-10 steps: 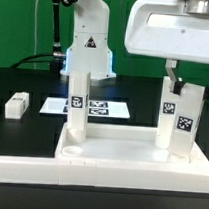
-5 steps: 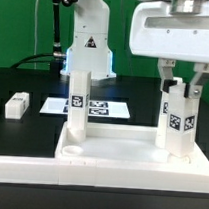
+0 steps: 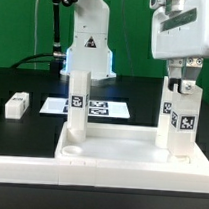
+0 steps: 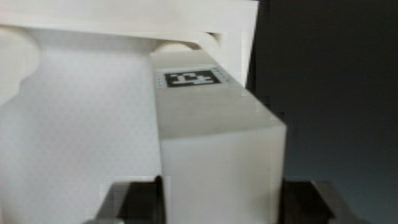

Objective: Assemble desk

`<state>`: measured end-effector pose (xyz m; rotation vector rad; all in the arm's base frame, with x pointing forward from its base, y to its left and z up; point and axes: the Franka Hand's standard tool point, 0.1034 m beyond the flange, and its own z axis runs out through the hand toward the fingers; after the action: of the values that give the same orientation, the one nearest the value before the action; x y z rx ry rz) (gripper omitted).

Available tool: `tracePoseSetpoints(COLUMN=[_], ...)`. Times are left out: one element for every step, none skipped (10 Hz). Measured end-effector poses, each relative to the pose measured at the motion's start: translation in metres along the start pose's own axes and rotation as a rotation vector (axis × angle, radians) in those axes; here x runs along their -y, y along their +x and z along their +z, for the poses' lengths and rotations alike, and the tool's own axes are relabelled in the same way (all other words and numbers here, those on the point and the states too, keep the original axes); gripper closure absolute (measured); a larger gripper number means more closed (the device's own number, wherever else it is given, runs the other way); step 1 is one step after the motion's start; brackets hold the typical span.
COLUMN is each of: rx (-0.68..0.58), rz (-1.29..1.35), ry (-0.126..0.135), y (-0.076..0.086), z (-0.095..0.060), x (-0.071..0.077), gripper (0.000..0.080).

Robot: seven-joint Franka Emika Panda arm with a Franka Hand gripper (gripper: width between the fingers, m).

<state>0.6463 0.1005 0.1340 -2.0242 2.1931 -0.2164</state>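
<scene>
End effector (image 3: 180,90) seemingly clamped on leg (image 3: 178,129) (upright in desk top (image 3: 110,153) corner).

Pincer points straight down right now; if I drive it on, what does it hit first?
The leg it straddles: the pincer sits around the leg's upper end, so its palm would likely meet the leg's top first, though depth is unclear.
</scene>
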Motion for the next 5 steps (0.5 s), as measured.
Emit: tracePoseSetpoints(rx=[0.005,0.006,0.006,0.005,0.004], rz=[0.071,0.137,0.125,0.084,0.079], ry=[-0.002,-0.005,-0.005,-0.004,-0.004], y=[-0.0046,-0.0068,-0.0065,-0.0062,-0.0062], z=[-0.0005,-0.0005,-0.0005,0.0,0.0003], x=[-0.0001,0.0007,0.0006,0.0006,0.0005], gripper=[0.0504,0.0504,0.0504,0.0376,0.0243])
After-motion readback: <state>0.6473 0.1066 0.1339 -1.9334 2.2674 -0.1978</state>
